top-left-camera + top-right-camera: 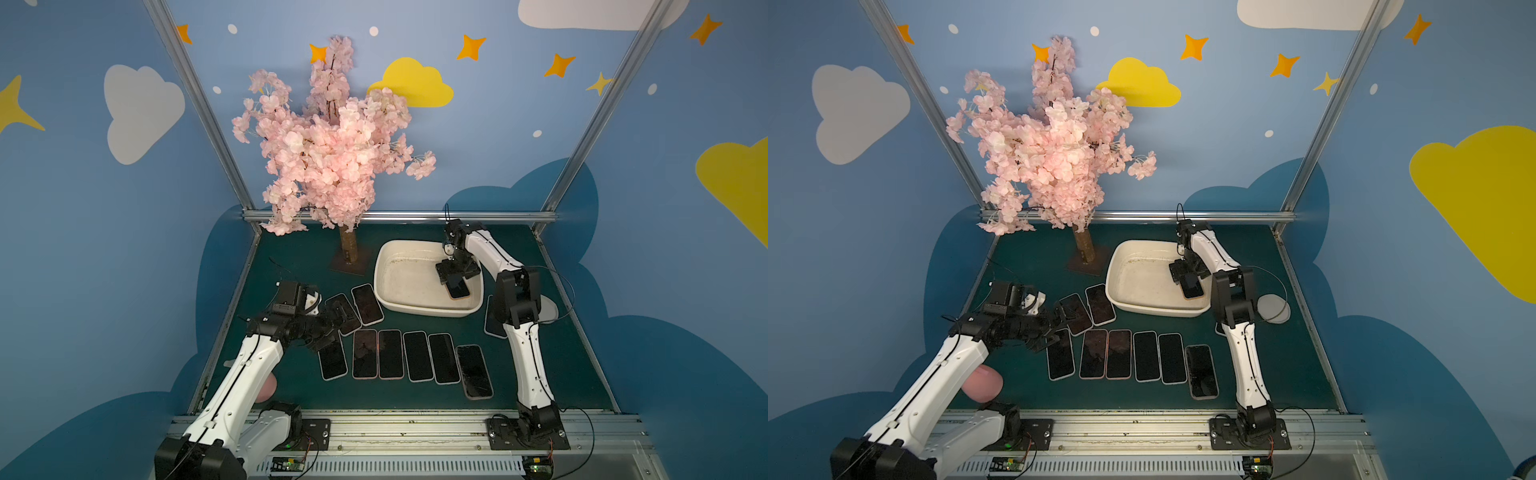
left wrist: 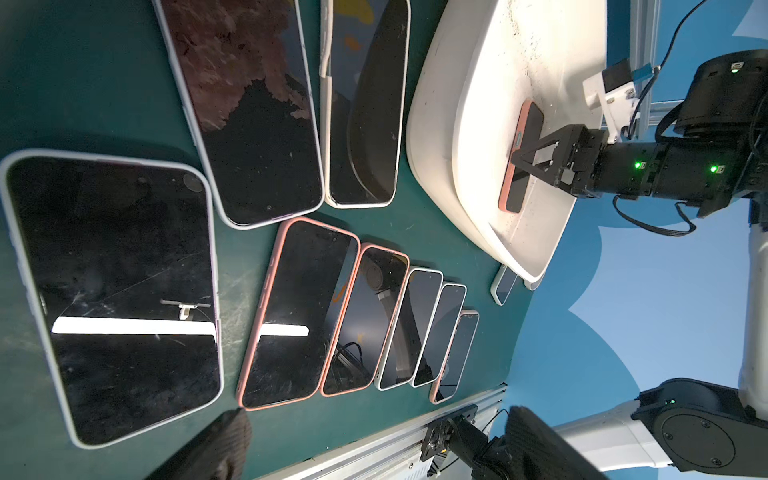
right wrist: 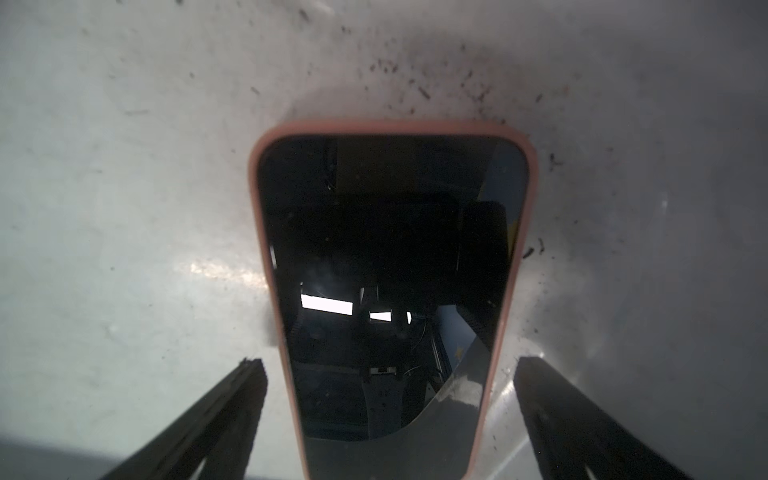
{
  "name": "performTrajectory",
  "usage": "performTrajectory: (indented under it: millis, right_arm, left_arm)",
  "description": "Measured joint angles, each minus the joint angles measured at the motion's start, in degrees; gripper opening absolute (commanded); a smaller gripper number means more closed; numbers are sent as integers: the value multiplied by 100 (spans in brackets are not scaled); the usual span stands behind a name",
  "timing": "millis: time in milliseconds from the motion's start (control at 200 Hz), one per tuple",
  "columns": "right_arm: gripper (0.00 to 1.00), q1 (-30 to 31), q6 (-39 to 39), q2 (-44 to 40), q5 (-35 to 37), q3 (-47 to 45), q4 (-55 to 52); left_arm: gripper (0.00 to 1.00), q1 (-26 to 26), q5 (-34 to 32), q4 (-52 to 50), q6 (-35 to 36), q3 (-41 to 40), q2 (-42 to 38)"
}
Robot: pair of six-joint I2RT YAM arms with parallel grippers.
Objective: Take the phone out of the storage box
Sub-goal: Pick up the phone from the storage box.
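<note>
The phone has a salmon-pink case and a dark screen. It lies face up on the floor of the cream storage box, close to the box's right wall. My right gripper reaches down into the box. It is open, with one finger on each side of the phone's near end and a gap showing on both sides. My left gripper is open and holds nothing. It hovers over the phones at the left of the mat.
Several phones lie face up in rows on the green mat in front of the box. One more phone lies under the right arm, with a white disc beside it. A pink blossom tree stands at the back. A metal rail runs along the front.
</note>
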Motion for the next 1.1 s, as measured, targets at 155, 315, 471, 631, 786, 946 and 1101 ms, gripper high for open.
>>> performTrajectory:
  millis: [155, 315, 471, 631, 786, 946, 1101]
  right_arm:
    - [99, 9, -17, 79, -39, 0, -20]
    - [99, -2, -42, 107, -363, 2, -59]
    - [99, 31, -96, 120, -505, 48, -114]
    - [95, 236, -151, 197, -271, 138, -258]
    - [83, 492, -227, 225, -177, 157, -411]
    - [72, 599, -212, 334, -116, 356, -625]
    - [67, 603, -164, 417, -133, 527, -769]
  left_arm:
    - [100, 0, 26, 66, 17, 15, 125]
    - [100, 0, 66, 74, 55, 20, 177]
    - [100, 0, 70, 68, 94, 28, 173]
    - [100, 2, 68, 59, 129, 28, 157]
    - [100, 2, 63, -35, 210, 68, 127]
    - [100, 13, 61, -162, 313, 214, 74]
    - [100, 28, 59, -245, 356, 223, -17]
